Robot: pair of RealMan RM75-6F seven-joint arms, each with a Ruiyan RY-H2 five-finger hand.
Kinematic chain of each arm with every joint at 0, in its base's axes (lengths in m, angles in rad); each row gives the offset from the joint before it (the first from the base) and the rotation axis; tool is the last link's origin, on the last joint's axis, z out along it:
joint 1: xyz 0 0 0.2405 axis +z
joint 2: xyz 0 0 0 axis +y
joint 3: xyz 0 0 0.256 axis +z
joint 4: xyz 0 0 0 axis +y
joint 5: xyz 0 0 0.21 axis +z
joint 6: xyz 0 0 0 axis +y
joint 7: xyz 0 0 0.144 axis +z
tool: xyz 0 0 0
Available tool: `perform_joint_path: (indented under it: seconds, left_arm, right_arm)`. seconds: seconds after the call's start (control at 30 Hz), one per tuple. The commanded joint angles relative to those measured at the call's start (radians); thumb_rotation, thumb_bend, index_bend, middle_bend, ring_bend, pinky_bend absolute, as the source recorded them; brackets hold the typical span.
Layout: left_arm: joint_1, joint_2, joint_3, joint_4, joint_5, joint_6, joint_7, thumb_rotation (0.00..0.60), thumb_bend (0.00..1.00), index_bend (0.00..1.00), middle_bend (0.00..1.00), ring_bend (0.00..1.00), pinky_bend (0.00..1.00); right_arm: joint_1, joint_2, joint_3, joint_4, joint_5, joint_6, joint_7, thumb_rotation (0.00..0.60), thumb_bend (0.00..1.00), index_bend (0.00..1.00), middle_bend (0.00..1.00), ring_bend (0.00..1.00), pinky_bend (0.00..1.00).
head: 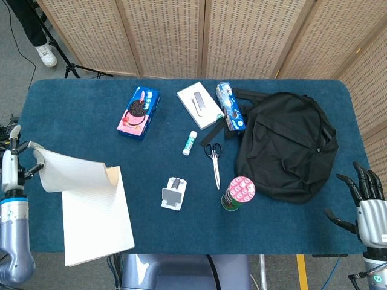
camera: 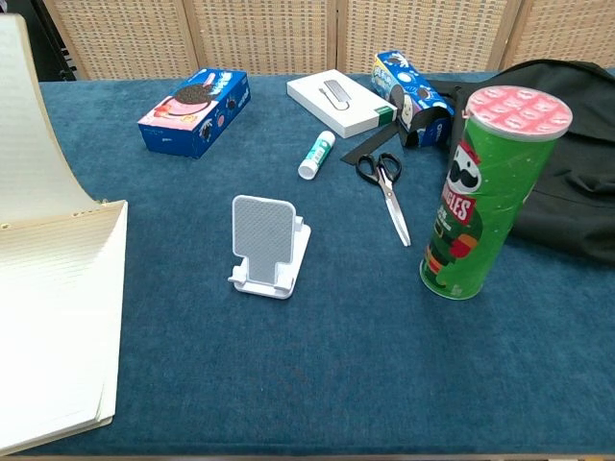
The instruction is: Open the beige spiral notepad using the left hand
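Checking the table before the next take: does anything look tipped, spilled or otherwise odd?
Nothing spilled or tipped. The only unsettled thing is the notepad: the left hand holds its cover and some pages lifted and curled over the spiral edge, not laid flat. The Pringles can stands upright.
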Motion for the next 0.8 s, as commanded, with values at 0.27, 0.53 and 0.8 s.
perform_joint_path:
  seconds: [0.27,0.53,0.8]
  left_arm:
    - [-0.185,-0.173,-0.19,0.327,-0.295,-0.125,0.314,0.6,0.65,0.76,0.0,0.0,0.0]
    - [-0.249,-0.26,-0.241,0.577,-0.279,-0.187,0.311,0.6,0.44,0.07,0.0,0.0,0.0]
    - [-0.23,-0.234,-0.264,0.576,-0.234,-0.21,0.282,0.6,0.14,0.0,0.0,0.0,0.0]
  right_arm:
    - [0.004,-0.004,0.005,0.005,0.012,-0.01,-0.004,0.6,0.2,0.2,0.0,0.0,0.0]
    - [0.012,-0.012,0.006,0.013,0.026,-0.029,-0.014,0.6,0.19,0.2,0.0,0.0,0.0]
    - [0.014,-0.019,0.005,0.015,0.026,-0.032,-0.025,0.6,0.19,0.2,0.0,0.0,0.0]
